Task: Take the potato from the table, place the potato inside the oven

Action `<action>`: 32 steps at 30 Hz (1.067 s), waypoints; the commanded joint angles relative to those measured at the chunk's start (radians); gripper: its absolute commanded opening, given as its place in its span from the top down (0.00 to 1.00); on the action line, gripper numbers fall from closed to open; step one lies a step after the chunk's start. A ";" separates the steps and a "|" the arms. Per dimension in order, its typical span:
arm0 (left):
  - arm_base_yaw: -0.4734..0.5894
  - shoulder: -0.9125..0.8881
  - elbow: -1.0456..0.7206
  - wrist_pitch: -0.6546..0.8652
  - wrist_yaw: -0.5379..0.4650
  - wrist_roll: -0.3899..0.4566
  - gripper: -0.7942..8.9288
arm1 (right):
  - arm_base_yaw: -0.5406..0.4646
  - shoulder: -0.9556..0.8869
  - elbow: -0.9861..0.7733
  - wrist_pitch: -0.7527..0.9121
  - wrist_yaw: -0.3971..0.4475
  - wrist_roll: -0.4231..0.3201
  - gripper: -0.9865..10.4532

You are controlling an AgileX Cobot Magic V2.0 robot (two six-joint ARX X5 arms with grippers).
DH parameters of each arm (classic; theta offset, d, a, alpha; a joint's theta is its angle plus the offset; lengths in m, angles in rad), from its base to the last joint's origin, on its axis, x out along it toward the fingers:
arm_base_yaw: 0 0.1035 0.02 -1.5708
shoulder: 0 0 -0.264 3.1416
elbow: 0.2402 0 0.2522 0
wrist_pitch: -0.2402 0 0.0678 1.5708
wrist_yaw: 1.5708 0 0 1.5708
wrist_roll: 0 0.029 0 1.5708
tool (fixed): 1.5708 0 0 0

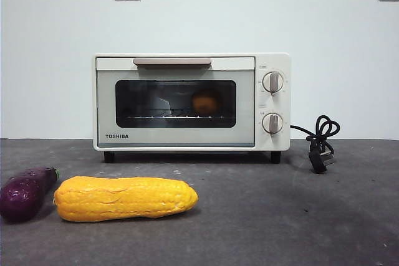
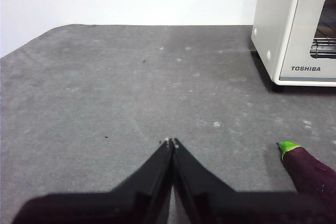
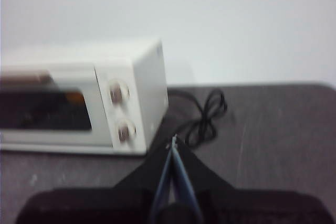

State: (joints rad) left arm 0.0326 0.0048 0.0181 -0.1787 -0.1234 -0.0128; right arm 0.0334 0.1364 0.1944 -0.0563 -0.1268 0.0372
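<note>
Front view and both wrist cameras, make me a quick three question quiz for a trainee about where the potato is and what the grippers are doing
1. True or false: the potato is inside the oven, behind its shut door.
2. Which item lies nearest the eggplant on the table? A) the corn B) the power cord C) the potato
3. Fill in: the left gripper and the right gripper both have their jaws ____ and hold nothing.

Key
1. True; it shows as an orange lump on the rack through the glass.
2. A
3. shut
</note>
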 commanded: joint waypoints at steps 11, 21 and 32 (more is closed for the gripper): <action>0.002 -0.003 -0.014 0.003 -0.003 -0.011 0.92 | 0.000 -0.135 -0.189 -0.070 0.004 0.043 0.91; 0.002 -0.003 -0.014 0.003 -0.003 -0.011 0.92 | 0.000 -0.135 -0.189 -0.122 0.003 0.064 0.91; 0.001 -0.003 -0.014 0.003 -0.003 -0.011 0.92 | 0.000 -0.135 -0.188 -0.117 0.003 0.092 0.91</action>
State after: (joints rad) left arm 0.0326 0.0048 0.0181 -0.1787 -0.1242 -0.0128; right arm 0.0334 0.0040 0.0189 -0.1680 -0.1234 0.1196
